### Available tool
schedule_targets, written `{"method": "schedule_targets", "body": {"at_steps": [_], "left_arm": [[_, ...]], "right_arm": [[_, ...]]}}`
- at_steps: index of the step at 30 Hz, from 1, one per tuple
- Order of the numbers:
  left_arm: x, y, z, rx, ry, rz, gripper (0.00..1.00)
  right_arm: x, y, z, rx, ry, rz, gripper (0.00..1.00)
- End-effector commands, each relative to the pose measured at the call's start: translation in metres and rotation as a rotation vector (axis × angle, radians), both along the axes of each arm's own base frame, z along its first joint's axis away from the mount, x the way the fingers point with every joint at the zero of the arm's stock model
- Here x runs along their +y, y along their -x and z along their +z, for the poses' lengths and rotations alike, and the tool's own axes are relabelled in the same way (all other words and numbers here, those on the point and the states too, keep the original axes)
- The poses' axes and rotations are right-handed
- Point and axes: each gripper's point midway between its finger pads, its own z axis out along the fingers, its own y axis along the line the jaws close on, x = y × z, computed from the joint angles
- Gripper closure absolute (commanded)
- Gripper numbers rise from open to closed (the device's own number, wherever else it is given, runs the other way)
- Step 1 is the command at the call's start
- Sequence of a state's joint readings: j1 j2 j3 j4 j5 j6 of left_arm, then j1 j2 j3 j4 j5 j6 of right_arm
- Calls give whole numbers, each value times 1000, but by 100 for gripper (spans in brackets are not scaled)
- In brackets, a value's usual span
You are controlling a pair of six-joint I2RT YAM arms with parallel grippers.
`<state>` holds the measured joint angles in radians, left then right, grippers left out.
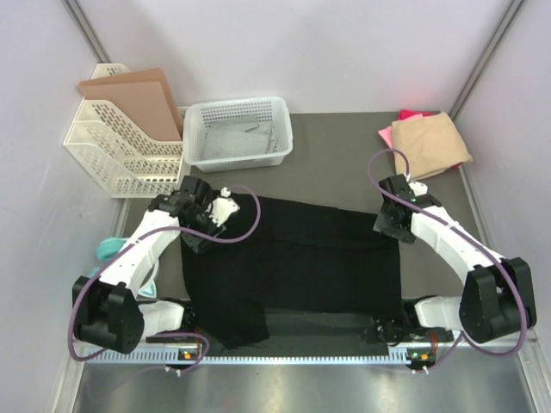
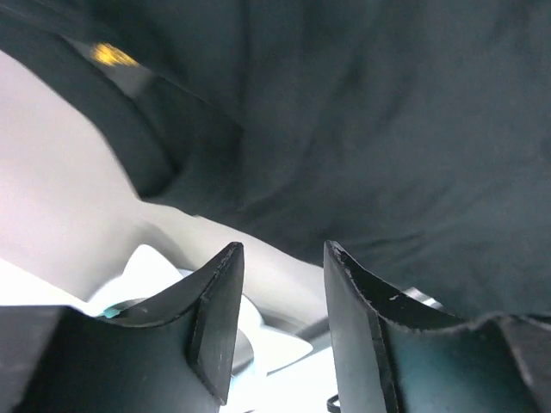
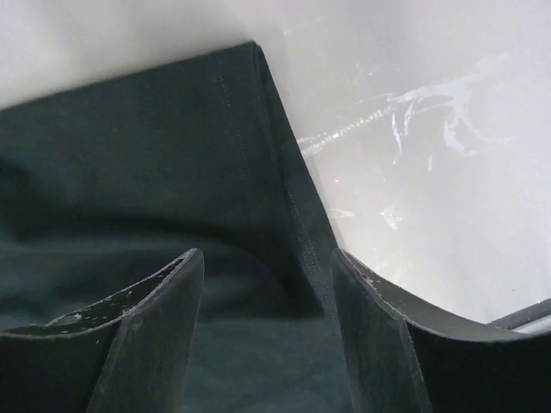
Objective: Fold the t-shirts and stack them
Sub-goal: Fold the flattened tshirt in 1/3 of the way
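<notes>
Left pincer [image 2: 284, 258] gapes at black t-shirt [image 2: 387, 129] — dark table [image 1: 344, 163], pale walls [image 1: 301, 52].

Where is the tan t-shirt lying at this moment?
In the top view, the tan t-shirt lies folded at the far right corner of the table, partly covering the pink t-shirt, beyond the right gripper.

Pink t-shirt [image 1: 405, 114] mostly hidden beneath tan t-shirt [image 1: 430, 142], only a corner showing, black t-shirt [image 1: 293, 258] cut off by the edges of both wrist views, teal object [image 1: 108, 249] partly behind left arm [image 1: 142, 245], basket [image 1: 281, 129] contents too faint to tell.
</notes>
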<state>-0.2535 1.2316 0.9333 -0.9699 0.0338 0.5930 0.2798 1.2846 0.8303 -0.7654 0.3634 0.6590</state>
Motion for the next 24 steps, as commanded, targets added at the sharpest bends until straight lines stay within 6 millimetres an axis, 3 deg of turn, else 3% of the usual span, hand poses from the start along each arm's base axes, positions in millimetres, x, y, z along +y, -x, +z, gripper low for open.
{"method": "schedule_targets", "body": {"at_steps": [1,6,10,14,16,17,19,20,22,23,24], "left_arm": [[-1,5,5,-21,14,-5,54],[1,0,13,-41,2,-10,59],[1,-15,26,-93,-5,-16,60],[3,-50,46,-201,-39,-2,62],[-3,-78,66,-297,-18,23,63],[-6,-88,64,-298,-10,42,63],[-15,-113,79,-361,24,61,65],[-19,-120,70,-331,36,71,65],[-29,-138,71,-346,74,79,66],[-33,-144,57,-309,70,85,66],[-36,-152,56,-313,75,90,67]], "right_arm": [[7,-20,36,-102,-27,-6,39],[8,-45,47,-142,-6,-7,39],[11,-63,21,-87,24,-7,40],[11,-76,-5,-38,60,-10,43],[9,-77,-18,-6,66,-17,43],[10,-79,-21,-2,63,-17,44],[11,-81,-27,13,65,-16,46],[11,-82,-29,14,67,-18,46],[11,-86,-31,19,70,-21,49],[9,-87,-31,21,75,-23,49],[8,-88,-32,25,83,-24,49]]}}
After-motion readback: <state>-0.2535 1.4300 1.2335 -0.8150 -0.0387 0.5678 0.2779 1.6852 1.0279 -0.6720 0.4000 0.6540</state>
